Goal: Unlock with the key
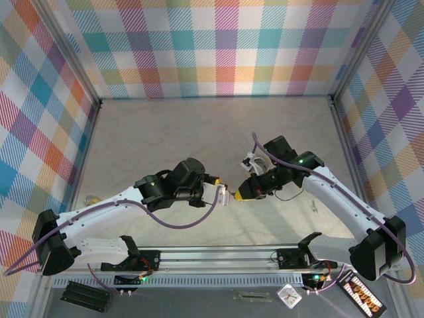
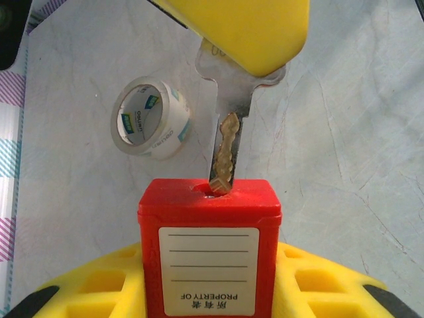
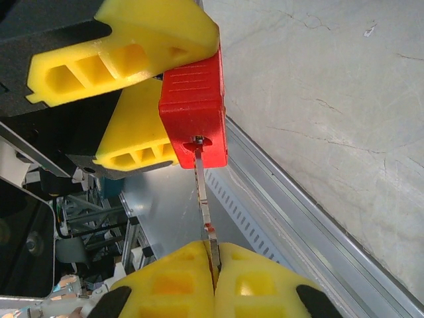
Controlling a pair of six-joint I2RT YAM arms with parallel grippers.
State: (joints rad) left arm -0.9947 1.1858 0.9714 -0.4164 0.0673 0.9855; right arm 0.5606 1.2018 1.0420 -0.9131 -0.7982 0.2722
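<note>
Two grippers: left gripper [image 1: 220, 194] and right gripper [image 1: 242, 193] meet tip to tip over the table's [image 1: 199, 132] middle.
Left fingers: clamped on the red padlock [image 2: 209, 258], keyhole end facing the right arm.
Right fingers: pinched shut on the key's [image 2: 225, 149] bow.
Key: tip in the keyhole [image 2: 216, 188], most of the blade outside.
Axis: blade nearly in line with the lock body, slightly tilted; a push along it seems due before any turn.

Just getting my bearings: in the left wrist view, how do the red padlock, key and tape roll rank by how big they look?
1. red padlock: clearly largest, but nearest the camera.
2 and 3. tape roll and key: too alike to rank; the tape lies farther back, and a yellow finger hides part of the key's head.
</note>
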